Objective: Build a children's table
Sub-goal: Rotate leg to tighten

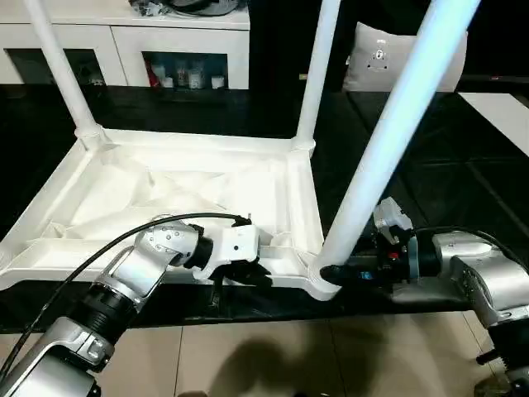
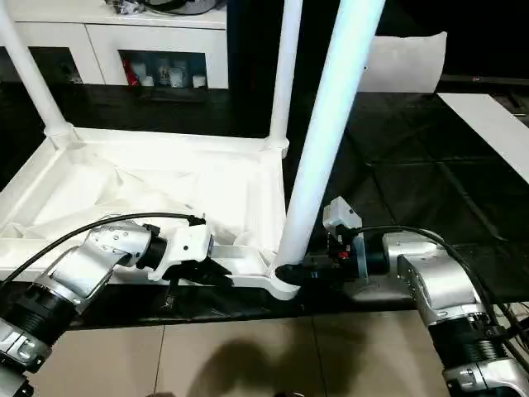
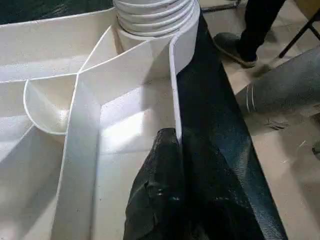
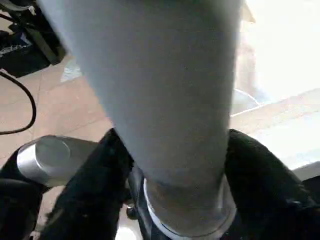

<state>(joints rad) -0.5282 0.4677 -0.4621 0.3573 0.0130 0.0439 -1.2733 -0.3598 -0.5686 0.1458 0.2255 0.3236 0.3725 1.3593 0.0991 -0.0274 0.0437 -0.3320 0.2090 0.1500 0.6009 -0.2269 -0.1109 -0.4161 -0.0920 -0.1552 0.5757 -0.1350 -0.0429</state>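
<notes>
White tabletop [image 1: 173, 194] held at its near rim.
Our left gripper [image 1: 248, 277] pinches that rim; our right gripper's [image 1: 335, 273] fingers straddle the near leg [image 1: 388, 141].

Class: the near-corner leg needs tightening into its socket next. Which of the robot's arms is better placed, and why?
Right. The right gripper already straddles the base of the near leg at its socket, while the left gripper is clamped on the tabletop rim, steadying it.

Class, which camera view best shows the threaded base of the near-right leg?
The left wrist view: the near-right leg shows its threads at the tabletop corner. Both eye views show its shaft; the right wrist view shows it blurred.
</notes>
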